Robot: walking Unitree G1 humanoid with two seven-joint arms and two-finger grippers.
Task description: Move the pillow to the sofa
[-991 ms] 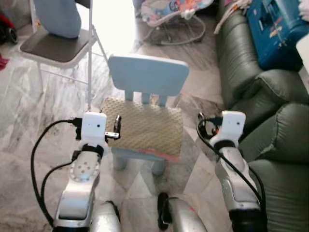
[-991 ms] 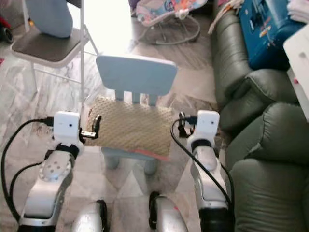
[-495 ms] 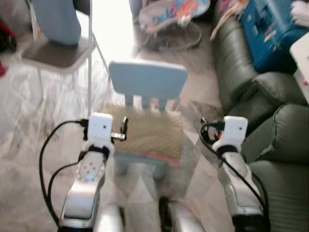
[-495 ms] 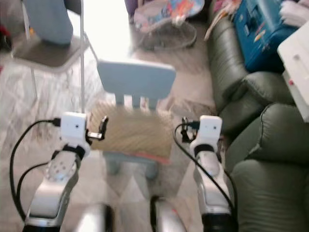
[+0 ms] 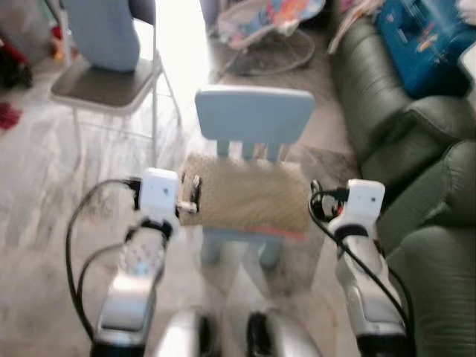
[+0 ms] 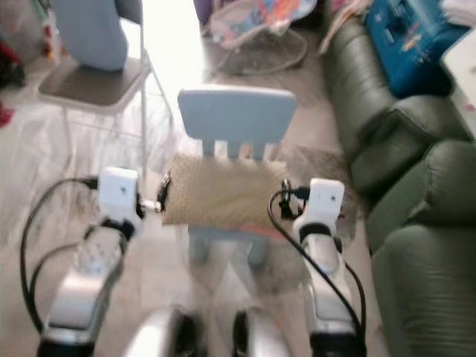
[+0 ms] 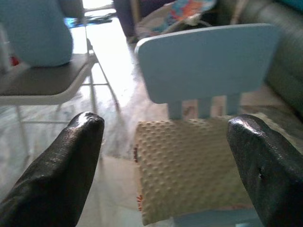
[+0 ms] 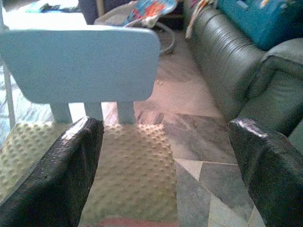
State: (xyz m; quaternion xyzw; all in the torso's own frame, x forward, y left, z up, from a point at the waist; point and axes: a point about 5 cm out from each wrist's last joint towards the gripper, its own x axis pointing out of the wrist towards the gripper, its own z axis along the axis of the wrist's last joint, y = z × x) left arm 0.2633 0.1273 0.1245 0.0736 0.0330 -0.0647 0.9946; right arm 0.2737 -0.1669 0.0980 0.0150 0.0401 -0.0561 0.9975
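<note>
On the small pale-blue plastic chair (image 5: 253, 141) lies the beige dimpled pillow (image 5: 245, 197), now further right in my view, left gripper (image 7: 163, 156) and right gripper (image 8: 165, 161) flanking it, fingers spread, ready to close.

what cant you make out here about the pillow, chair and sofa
- Pillow: eye views are motion-blurred, so its texture is smeared; its left edge sits behind the left tool.
- Small blue chair: seat hidden under the pillow.
- Green sofa: cut off by the right edge.
- Blue box on the sofa: blurred, cropped.
</note>
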